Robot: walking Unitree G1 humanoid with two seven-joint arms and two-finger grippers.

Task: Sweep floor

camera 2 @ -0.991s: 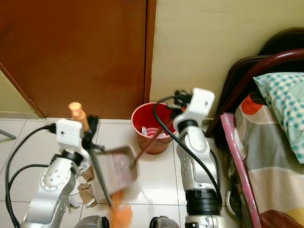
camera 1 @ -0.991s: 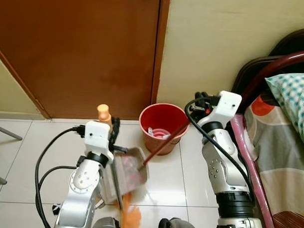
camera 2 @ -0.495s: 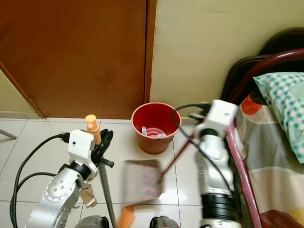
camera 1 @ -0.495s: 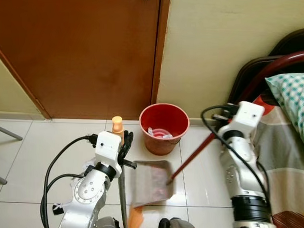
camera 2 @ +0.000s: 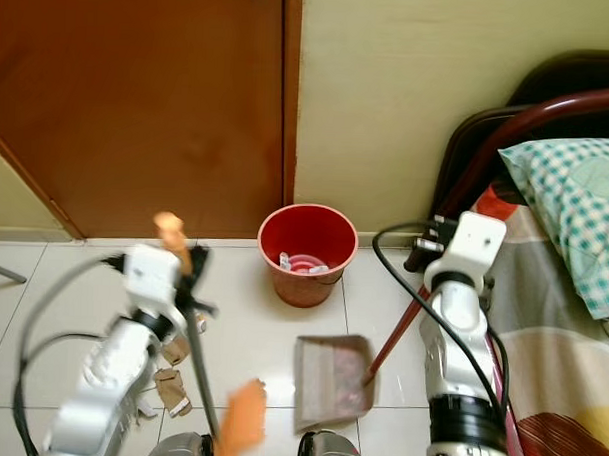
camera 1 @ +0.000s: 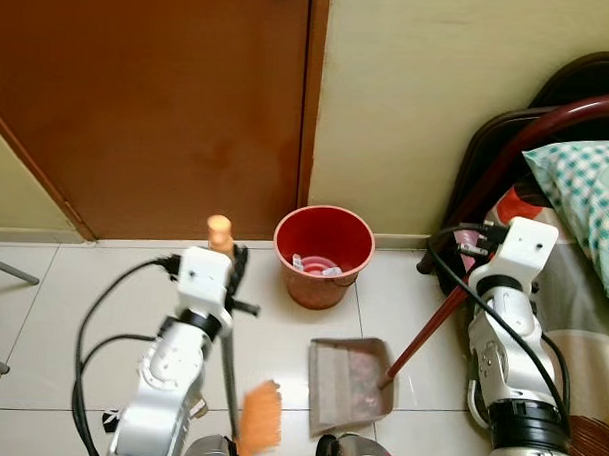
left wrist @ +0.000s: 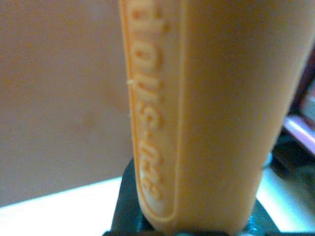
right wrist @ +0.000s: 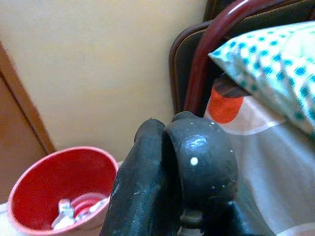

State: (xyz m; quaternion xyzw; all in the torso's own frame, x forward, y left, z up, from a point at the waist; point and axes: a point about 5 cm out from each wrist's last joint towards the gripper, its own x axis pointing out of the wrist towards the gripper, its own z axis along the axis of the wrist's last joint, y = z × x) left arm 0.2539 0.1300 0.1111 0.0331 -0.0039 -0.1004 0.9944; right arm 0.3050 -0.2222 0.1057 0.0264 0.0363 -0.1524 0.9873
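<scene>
Between the closed fingers of the left gripper (camera 1: 230, 268) stands the orange-tipped broom handle (camera 1: 220, 229), its dark shaft running down to the blurred orange broom head (camera 1: 261, 429) on the white tiled floor (camera 1: 51, 309). Up close, the left wrist view shows raised lettering moulded along the orange grip (left wrist: 206, 113), too blurred to read. Right of it, the right gripper (camera 1: 476, 240) is clamped on the dark red dustpan handle (camera 1: 421, 335); the grey dustpan (camera 1: 346, 383) rests on the tiles below, stained but empty. Ahead stands a red plastic bucket (camera 1: 324, 254), with pale scraps inside in the right wrist view
</scene>
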